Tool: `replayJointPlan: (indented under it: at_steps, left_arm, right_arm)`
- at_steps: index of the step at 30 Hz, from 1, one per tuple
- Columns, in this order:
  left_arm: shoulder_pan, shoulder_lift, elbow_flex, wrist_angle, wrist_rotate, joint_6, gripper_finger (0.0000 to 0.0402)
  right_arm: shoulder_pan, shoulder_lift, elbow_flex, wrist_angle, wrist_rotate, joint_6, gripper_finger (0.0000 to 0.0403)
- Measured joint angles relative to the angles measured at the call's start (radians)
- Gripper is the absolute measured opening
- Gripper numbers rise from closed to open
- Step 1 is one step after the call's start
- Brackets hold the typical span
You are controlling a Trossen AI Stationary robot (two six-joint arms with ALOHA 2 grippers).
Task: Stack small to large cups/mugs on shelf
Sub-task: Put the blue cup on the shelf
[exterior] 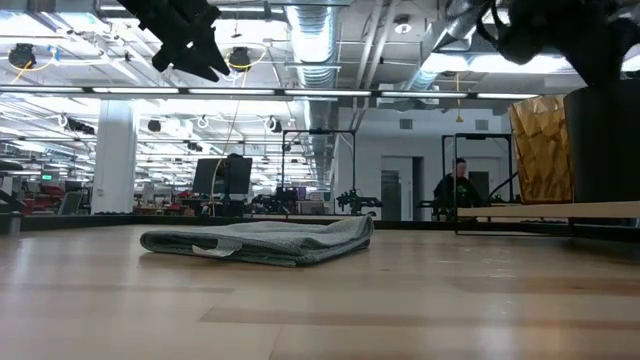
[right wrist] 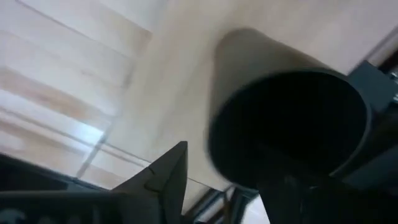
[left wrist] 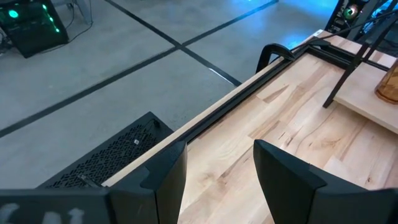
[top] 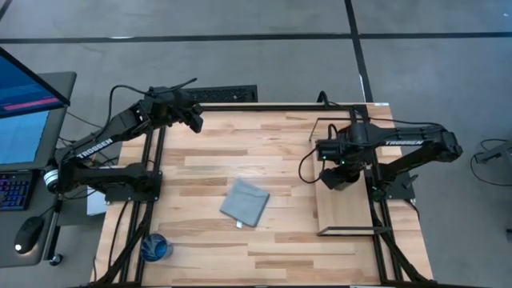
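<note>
2 cups stand on the shelf [top: 346, 214] near the tabletop's right edge: the amber tumbler [exterior: 541, 148] and the black cup [right wrist: 292, 118], beside which the right gripper [top: 336, 178] is released. The blue cup [top: 156, 247], near the left front corner, remains. The left gripper [left wrist: 217, 180] hovers open over the back edge.

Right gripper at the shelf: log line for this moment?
right gripper: open, over black cup on shelf | left gripper: open, empty, far edge | amber tumbler: on shelf | blue cup: tabletop | cloth: mid-table

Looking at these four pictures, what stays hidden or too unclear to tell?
- Black cup: the right gripper covers it in the high view; blurred in the right wrist view.
- Amber tumbler: its base is hidden by the shelf in the low view.
- Blue cup: too small in the high view for detail.
</note>
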Motion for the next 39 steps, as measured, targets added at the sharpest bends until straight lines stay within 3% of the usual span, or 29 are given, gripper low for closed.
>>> replayJointPlan:
  at_steps: [6, 12, 16, 23, 26, 32, 39]
  left_arm:
    - [0.000, 0.000, 0.000, 0.000, 0.001, -0.008, 0.0178]
    - [-0.001, 0.000, 0.000, 0.010, 0.068, 0.018, 0.0178]
    - [-0.001, 0.000, 0.000, 0.008, 0.145, 0.040, 0.0178]
    - [-0.027, -0.007, 0.000, -0.014, 0.305, 0.060, 0.0178]
    - [-0.055, -0.032, -0.001, -0.067, 0.400, 0.085, 0.0178]
    - [-0.158, -0.088, -0.001, -0.288, 0.560, 0.045, 0.0178]
    - [-0.378, -0.101, -0.001, -0.487, 0.595, -0.177, 0.0178]
  right_arm:
    - [-0.010, 0.000, 0.145, 0.001, 0.052, -0.007, 0.0192]
    - [-0.010, 0.000, 0.288, 0.062, 0.188, -0.054, 0.0193]
    - [-0.011, 0.000, 0.321, 0.259, 0.271, -0.165, 0.0190]
    - [-0.014, 0.000, 0.308, 0.726, 0.424, -0.524, 0.0190]
    - [-0.016, 0.000, 0.306, 0.831, 0.456, -0.642, 0.0188]
    - [-0.062, 0.000, 0.306, 0.790, 0.474, -0.682, 0.0182]
    - [-0.131, 0.021, 0.303, 0.685, 0.470, -0.689, 0.0181]
